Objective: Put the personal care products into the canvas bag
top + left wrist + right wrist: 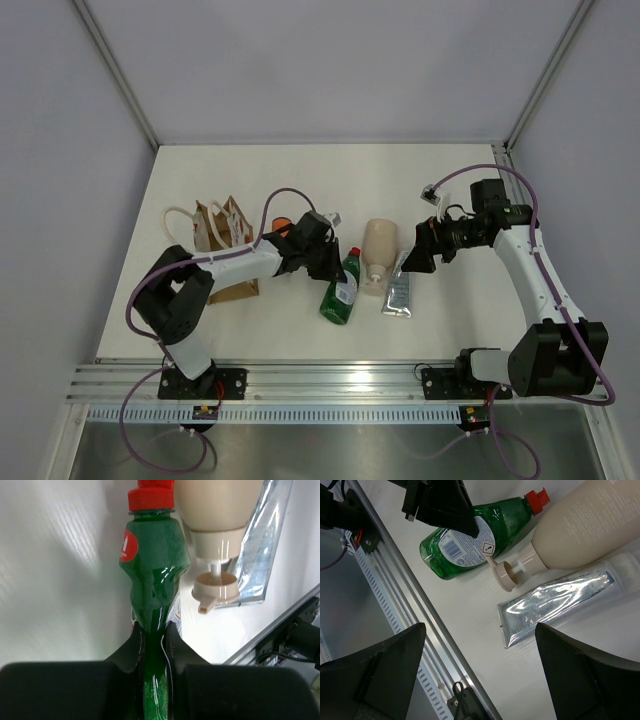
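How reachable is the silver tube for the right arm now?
Probably yes: the right gripper hangs open close by the silver tube, nothing covers it, and the beige bottle only lies alongside.

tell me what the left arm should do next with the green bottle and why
Probably lift straight up a little. The left gripper is closed on the green bottle, which lies on the table close beside the beige bottle; rising first should clear it before swinging toward the canvas bag.

you only see a sliver of orange bottle [283, 222] behind the left arm [238, 262], green bottle [155, 565] middle buried in the left gripper [155, 631], beige bottle [215, 502] cropped up top
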